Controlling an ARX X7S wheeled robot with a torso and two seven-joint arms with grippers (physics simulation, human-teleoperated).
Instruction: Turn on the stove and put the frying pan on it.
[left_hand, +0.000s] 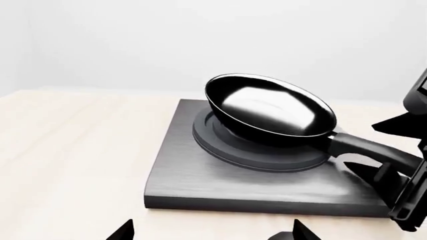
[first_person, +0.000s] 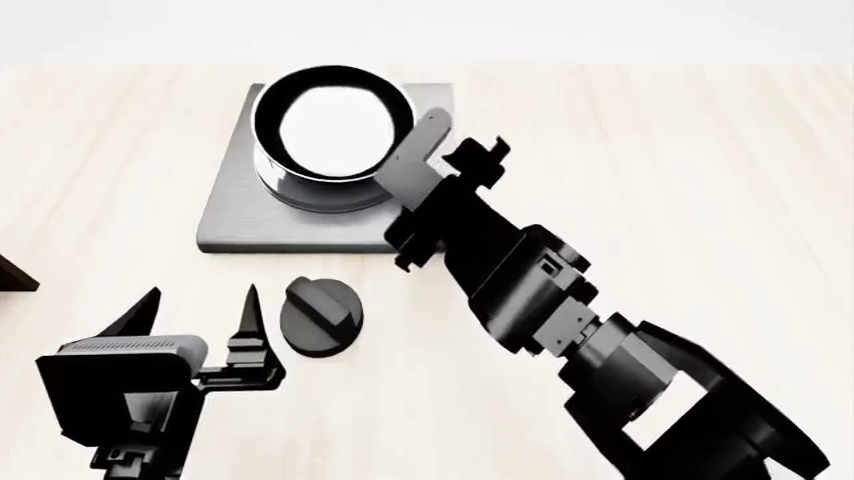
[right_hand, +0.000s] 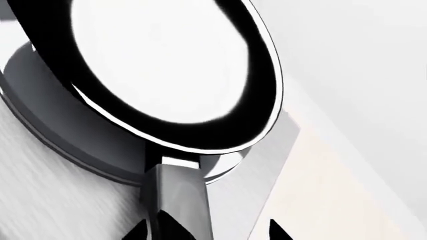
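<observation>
Frying pan (first_person: 327, 128): sits on the burner rings of the stove (first_person: 240, 222), at the far-left part of the table (first_person: 694, 150); pale inside faces up, handle (left_hand: 373, 150) sticks out to the right, toward the right arm.
Pan seat: in left wrist view the far rim looks a bit higher than the near rim, so prob. not fully settled flat yet; can't be sure.
Right gripper (first_person: 447, 165): at the handle, fingers either side of it, open around it, not gripping; grip at the handle kept the arm off the hot plate and let it steer the pan over the rings.
Left gripper (first_person: 200, 312): near-left, over bare table, fingers spread apart w/ nothing between; parked just left of the knob (first_person: 322, 316), out of the right arm's way.
Knob: round, black, loose on the table just near of the stove plate; on/off position can't be read.
Step (judged): placing almost done; handle already released.
</observation>
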